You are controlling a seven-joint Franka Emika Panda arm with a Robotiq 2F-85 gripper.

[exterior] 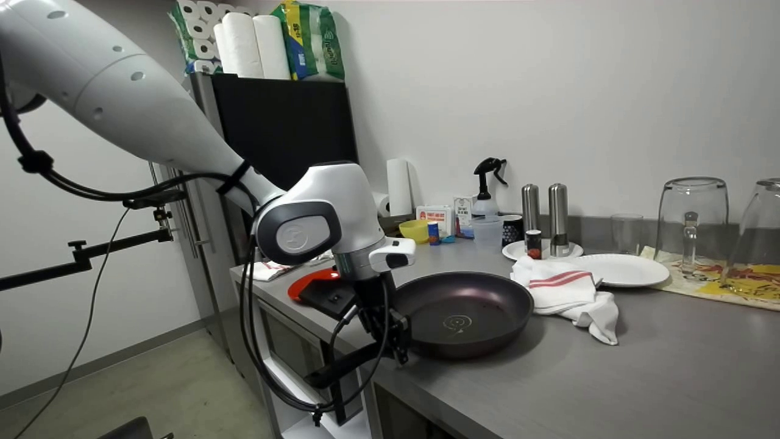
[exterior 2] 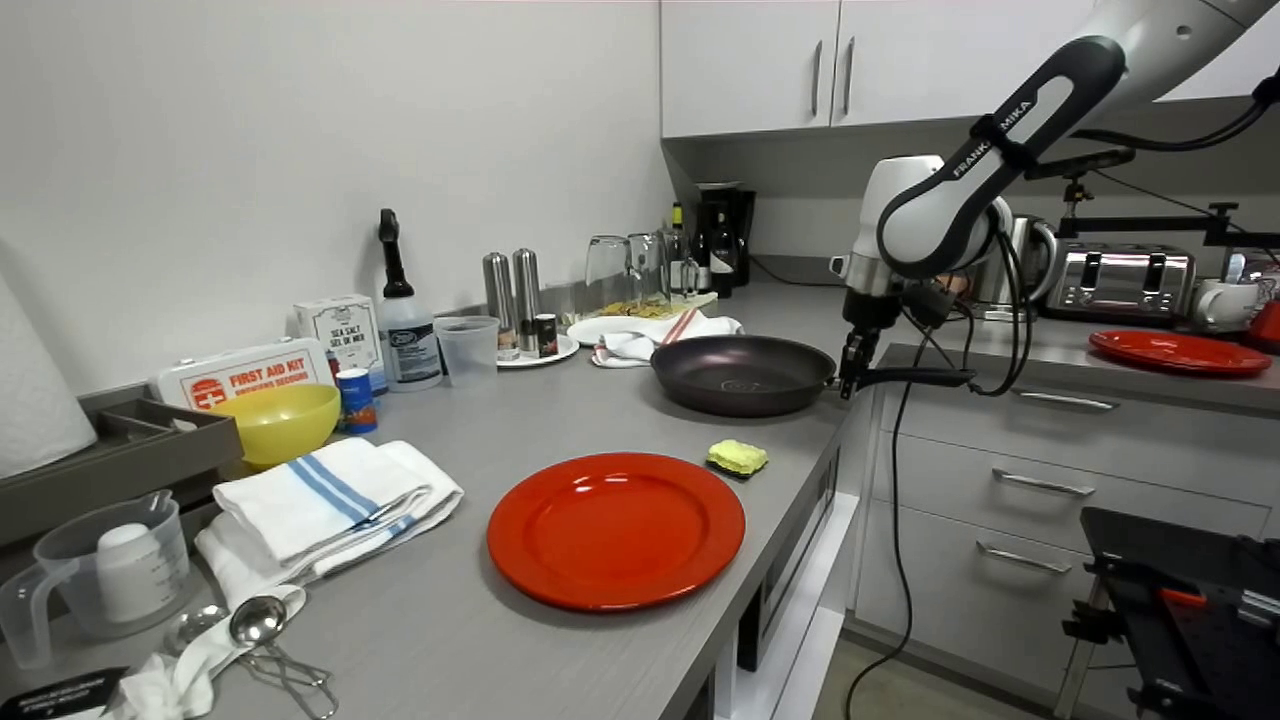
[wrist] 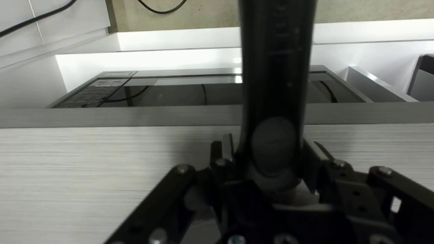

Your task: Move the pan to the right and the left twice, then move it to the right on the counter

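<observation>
The black pan [exterior: 463, 317] rests on the grey counter [exterior: 664, 372], close to its front edge, and shows in both exterior views. Its long black handle [exterior 2: 915, 377] sticks out past that edge. My gripper [exterior 2: 850, 382] points down at the root of the handle, beside the pan's wall. In the wrist view the handle [wrist: 276, 67] runs between the two fingers, which press in from both sides, so the gripper [wrist: 273, 154] is shut on it. Dark shadow hides the exact contact of the pads, and the pan's bowl is mostly out of that view.
A white towel with red stripes [exterior: 560, 286] lies against the pan's far side, with a white plate [exterior: 618, 270] behind it. A yellow sponge [exterior 2: 737, 457] and a red plate [exterior 2: 615, 530] are on the counter's other side of the pan. Glass pitchers [exterior: 691, 225] stand farther back.
</observation>
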